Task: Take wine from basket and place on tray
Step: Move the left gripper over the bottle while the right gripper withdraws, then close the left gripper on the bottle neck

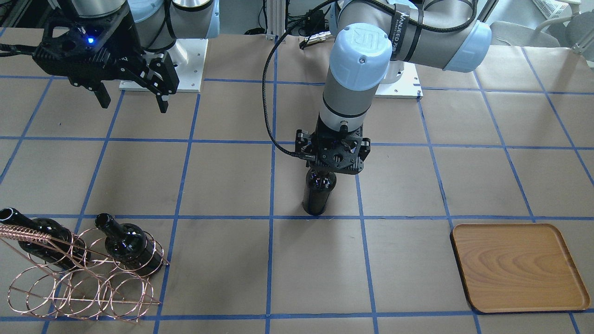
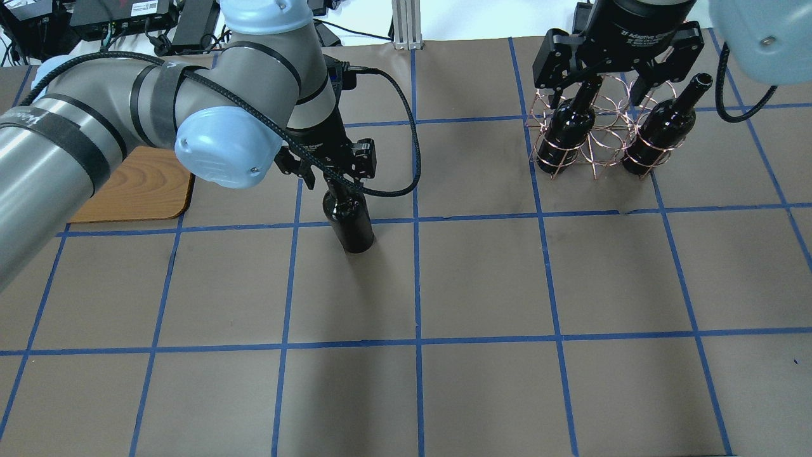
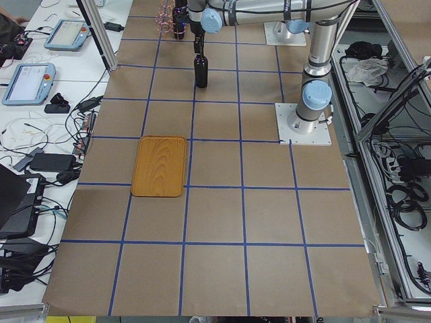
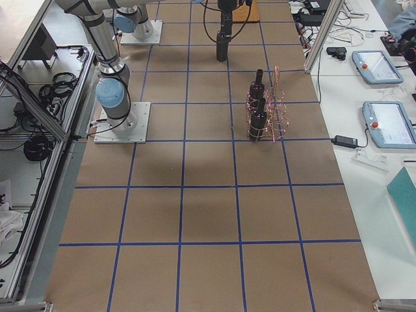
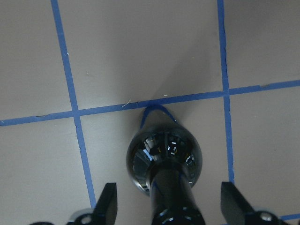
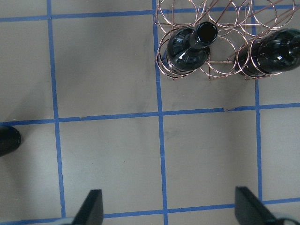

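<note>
Left gripper [image 5: 169,202] straddles the neck of the upright wine [image 1: 317,195] at frame centre, jaws wide. Best to close squarely, lift straight, then head for the tray [image 1: 519,266], lower right.

- The wine [image 4: 222,47] stands upright on the table [image 4: 208,214] at 12 o'clock.
- The basket [image 4: 272,110], towards 1 o'clock and well apart from it, holds two more bottles [image 4: 258,83].
- The tray [image 4: 249,12] shows partly at the top edge, at 12 o'clock.
</note>
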{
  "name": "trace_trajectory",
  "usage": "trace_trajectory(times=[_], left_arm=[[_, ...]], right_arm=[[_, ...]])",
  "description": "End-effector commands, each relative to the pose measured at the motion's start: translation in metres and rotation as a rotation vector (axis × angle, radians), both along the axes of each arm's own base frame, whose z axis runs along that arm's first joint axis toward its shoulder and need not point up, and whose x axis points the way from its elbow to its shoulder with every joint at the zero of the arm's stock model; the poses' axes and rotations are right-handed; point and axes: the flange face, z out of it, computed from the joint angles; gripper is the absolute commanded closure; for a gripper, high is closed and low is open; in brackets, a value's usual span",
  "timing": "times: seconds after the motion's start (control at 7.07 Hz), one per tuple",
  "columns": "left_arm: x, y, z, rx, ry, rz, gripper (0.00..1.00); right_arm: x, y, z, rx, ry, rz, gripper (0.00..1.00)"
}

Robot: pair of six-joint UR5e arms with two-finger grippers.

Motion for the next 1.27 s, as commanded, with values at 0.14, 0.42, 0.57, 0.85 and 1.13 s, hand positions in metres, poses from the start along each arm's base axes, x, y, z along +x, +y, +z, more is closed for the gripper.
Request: trace_trajectory(times=[0.14,0.42,0.57,0.85,1.13], left_arm=[[0.002,0.003,0.001,0.019,-0.007,0.003,0.58],[0.002,0.008,-0.002,0.060,-0.017,0.006,1.00],[0.002,0.008,-0.002,0.060,-0.018,0.006,1.00],[0.007,-0.001,0.013,0.027,-0.017,-0.017,1.00],[0.027,-0.025,0.045,-0.037,-0.008,-0.046,1.00]], right_arm=[[0.001,0.000,-0.002,0.003,-0.003,-0.004,0.00],[0.005,0.005,0.001,0.004,-0.039,-0.010,0.00],[0.010,0.008,-0.002,0.036,-0.075,-0.007,0.00],[0.008,0.010,-0.002,0.044,-0.058,0.003,0.00],[0.002,0.017,-0.001,0.089,0.000,0.024,0.00]])
